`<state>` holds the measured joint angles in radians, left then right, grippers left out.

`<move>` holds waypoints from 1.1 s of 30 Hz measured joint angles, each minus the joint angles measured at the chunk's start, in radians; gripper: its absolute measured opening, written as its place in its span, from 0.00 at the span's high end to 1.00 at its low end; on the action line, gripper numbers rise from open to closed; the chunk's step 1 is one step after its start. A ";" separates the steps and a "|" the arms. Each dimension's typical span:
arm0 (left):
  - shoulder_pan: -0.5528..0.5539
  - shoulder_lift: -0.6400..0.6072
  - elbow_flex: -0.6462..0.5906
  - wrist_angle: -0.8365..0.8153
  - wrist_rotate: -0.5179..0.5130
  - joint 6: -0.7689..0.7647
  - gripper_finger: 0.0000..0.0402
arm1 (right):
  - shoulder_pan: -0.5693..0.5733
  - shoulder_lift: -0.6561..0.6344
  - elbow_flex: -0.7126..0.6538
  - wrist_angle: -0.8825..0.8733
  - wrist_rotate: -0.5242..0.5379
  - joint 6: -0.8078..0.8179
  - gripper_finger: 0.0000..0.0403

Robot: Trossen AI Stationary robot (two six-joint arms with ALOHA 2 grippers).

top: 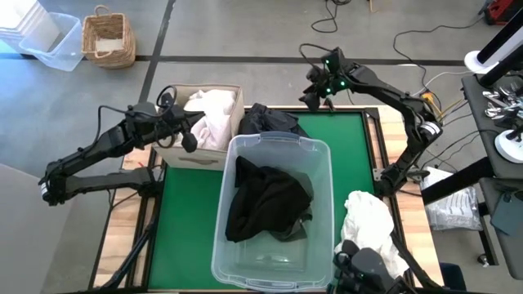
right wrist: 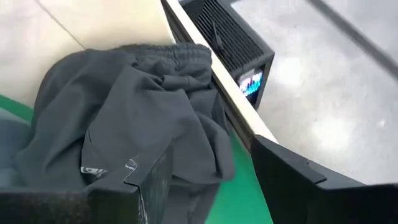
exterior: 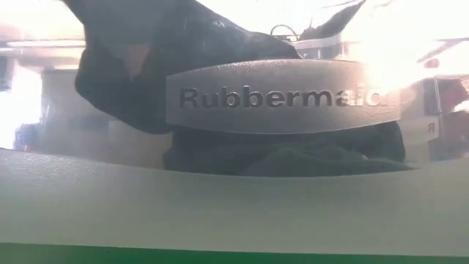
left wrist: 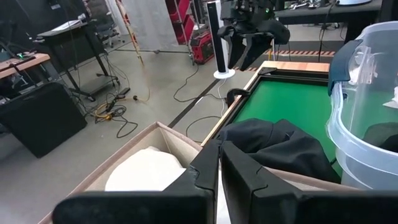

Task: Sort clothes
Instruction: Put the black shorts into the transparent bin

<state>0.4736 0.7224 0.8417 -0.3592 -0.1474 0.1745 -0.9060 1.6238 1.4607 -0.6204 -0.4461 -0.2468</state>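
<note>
From above, the left hand [top: 189, 140], clenched on nothing, hangs over the cream clothes [top: 211, 118] in the beige box [top: 176, 153]. The right hand [top: 315, 96], fingers parted and empty, hovers at the counter's [top: 188, 212] far edge, just right of the charcoal garment [top: 270, 120]. A black garment [top: 265, 198] lies in the clear tub [top: 270, 273]; a white garment [top: 369, 214] sits near right.

Low view: the tub reads "Rubbermaid" [exterior: 282, 97].

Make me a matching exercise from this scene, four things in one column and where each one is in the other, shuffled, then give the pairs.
1. black garment
2. white garment
3. charcoal garment
4. cream garment

A. on the green mat behind the tub
B. inside the clear plastic tub
C. at the table's right edge
D. in the beige fabric box

Pairs: 1-B, 2-C, 3-A, 4-D
</note>
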 joint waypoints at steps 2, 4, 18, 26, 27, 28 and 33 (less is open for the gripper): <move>0.000 0.004 0.000 0.000 0.000 0.000 1.00 | 0.000 0.000 0.002 0.014 -0.002 -0.036 0.49; 0.000 0.008 0.000 0.000 0.000 0.000 1.00 | 0.000 -0.001 0.002 0.017 -0.003 -0.090 0.49; 0.000 0.016 0.000 0.000 0.000 0.000 1.00 | -0.139 -0.001 -0.009 -0.023 -0.231 -0.392 0.49; 0.000 0.017 0.000 0.045 -0.001 0.020 1.00 | -0.164 0.056 -0.013 -0.106 -0.235 -0.416 0.54; 0.000 0.017 0.000 0.056 -0.001 0.027 1.00 | -0.164 0.063 -0.015 -0.101 -0.236 -0.432 0.54; 0.000 0.017 0.000 0.064 -0.001 0.032 1.00 | -0.164 0.072 -0.015 -0.092 -0.241 -0.450 0.55; 0.000 0.018 0.000 0.079 0.000 0.032 1.00 | -0.164 0.115 -0.015 -0.001 -0.292 -0.471 0.59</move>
<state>0.4736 0.7400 0.8417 -0.2798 -0.1478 0.2064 -1.0695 1.7389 1.4456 -0.6215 -0.7382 -0.7177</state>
